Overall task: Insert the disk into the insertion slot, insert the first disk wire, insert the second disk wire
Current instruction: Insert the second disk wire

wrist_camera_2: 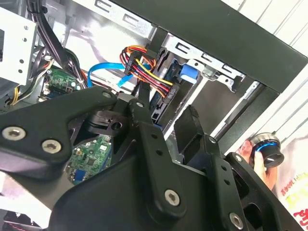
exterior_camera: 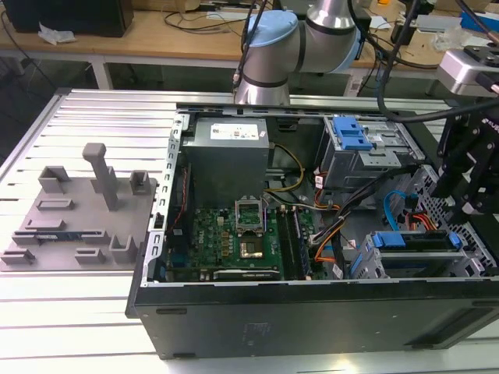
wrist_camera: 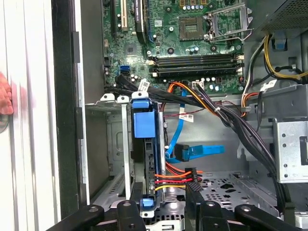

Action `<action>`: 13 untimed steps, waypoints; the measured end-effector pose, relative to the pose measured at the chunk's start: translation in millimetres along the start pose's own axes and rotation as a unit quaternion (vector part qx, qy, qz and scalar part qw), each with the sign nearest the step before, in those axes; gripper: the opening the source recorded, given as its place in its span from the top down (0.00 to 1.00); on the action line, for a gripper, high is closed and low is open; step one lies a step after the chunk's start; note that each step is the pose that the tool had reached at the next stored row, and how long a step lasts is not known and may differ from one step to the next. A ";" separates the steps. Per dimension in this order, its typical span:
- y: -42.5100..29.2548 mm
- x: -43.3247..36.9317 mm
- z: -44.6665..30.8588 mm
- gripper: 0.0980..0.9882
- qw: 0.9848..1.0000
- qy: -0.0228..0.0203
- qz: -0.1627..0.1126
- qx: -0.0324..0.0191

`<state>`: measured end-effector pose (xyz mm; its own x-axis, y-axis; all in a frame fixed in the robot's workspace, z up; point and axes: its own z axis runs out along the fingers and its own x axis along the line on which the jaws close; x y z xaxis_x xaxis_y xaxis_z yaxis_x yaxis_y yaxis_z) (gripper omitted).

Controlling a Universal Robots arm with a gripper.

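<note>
Here, an open computer case [exterior_camera: 312,312] lies on a ribbed metal table [exterior_camera: 70,319], with a black gripper [wrist_camera: 162,204] hovering over the drive bays at the exterior view's right. Its fingers [wrist_camera: 129,211] stand apart and clamp nothing.

The disk [wrist_camera: 144,144], in its blue carrier, already sits on edge in the insertion slot [wrist_camera: 113,144], the grey perforated cage at the case's near right corner, so the first step looks done.

The first disk wire [wrist_camera: 173,176], a red, orange and black bundle, runs along the disk's end to a black plug [wrist_camera: 192,184] touching one gripper finger. Whether that plug is seated cannot be told.

The second disk wire [wrist_camera: 179,130], a flat blue cable, loops just beside the disk. Its plug end [wrist_camera: 202,150] appears to hang free, so that step seems left to do.
</note>
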<state>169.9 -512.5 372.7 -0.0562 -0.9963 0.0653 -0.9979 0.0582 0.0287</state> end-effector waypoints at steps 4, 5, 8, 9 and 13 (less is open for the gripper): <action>0.1 -1.3 -0.2 0.57 1.000 0.001 0.000 0.000; 0.1 -1.5 -0.2 0.57 1.000 0.001 0.000 0.000; 0.1 -2.2 -0.4 0.57 1.000 0.001 0.000 0.000; 0.2 -2.4 -0.4 0.57 1.000 0.001 0.000 0.000; 1.3 -22.0 -4.3 0.57 0.999 0.045 0.001 0.000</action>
<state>170.0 -490.2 375.6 -0.0558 -0.9864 0.1548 -0.9978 0.0607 0.0275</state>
